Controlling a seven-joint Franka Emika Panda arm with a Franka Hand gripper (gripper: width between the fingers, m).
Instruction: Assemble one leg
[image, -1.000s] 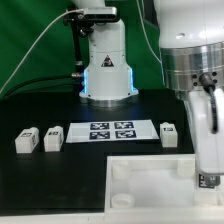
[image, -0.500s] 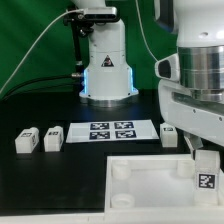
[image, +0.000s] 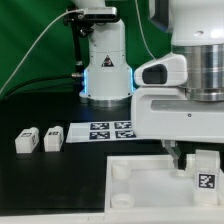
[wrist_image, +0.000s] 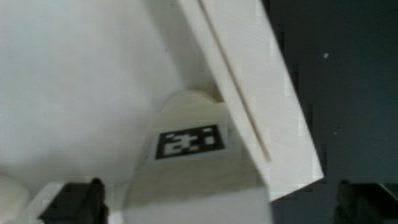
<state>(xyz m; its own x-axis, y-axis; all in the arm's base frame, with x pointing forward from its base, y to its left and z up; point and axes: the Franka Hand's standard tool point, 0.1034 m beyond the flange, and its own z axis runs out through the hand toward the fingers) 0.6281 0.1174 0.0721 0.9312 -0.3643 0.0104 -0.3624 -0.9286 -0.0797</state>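
A white leg (image: 205, 181) with a tag facing the camera stands upright at the tray's corner on the exterior view's right. The large white tray (image: 140, 186) lies at the front. My gripper (image: 203, 168) hangs over this leg with a finger on each side. In the wrist view the leg (wrist_image: 192, 150) lies between the dark fingertips (wrist_image: 79, 203), with a gap on both sides, so my gripper (wrist_image: 222, 208) is open around it. The tray wall (wrist_image: 249, 90) runs beside the leg. Two more legs (image: 25, 141) (image: 52, 138) lie on the exterior view's left.
The marker board (image: 103, 131) lies behind the tray, partly hidden by my arm. The robot base (image: 106, 68) stands at the back with a cable on its left. Black table (image: 60, 185) lies left of the tray.
My wrist has turned and its wide white housing now covers the exterior view's right, hiding the leg that lay beside the marker board. The tagged leg at the tray corner has stayed in place.
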